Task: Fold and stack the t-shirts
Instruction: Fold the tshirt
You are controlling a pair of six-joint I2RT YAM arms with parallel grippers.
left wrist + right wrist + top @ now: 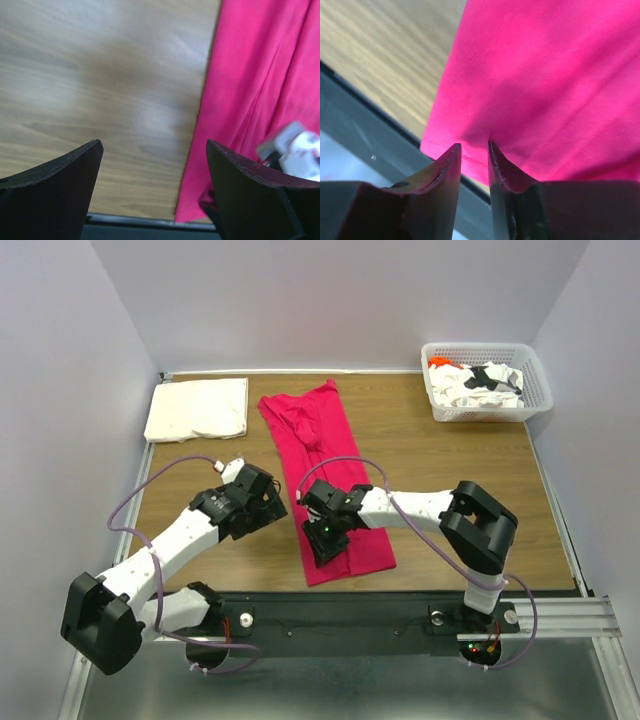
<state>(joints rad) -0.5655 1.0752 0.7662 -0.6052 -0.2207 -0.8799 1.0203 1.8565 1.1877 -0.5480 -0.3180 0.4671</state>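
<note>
A magenta-red t-shirt point(320, 440) lies on the wooden table as a long narrow strip running from far to near. My right gripper point(326, 544) hovers over its near end; in the right wrist view the fingertips point(474, 145) stand a narrow gap apart right at the fabric point(545, 75) beside the hem, and nothing shows pinched between them. My left gripper point(268, 508) is wide open over bare wood just left of the shirt's edge point(260, 75), its jaws point(155, 145) empty. A folded cream-white t-shirt point(197, 408) lies at the far left corner.
A white lattice basket point(490, 412) at the far right holds crumpled white, black-printed and orange shirts point(480, 380). A black rail point(380, 600) runs along the table's near edge, right by the magenta shirt's hem. Grey walls enclose the table.
</note>
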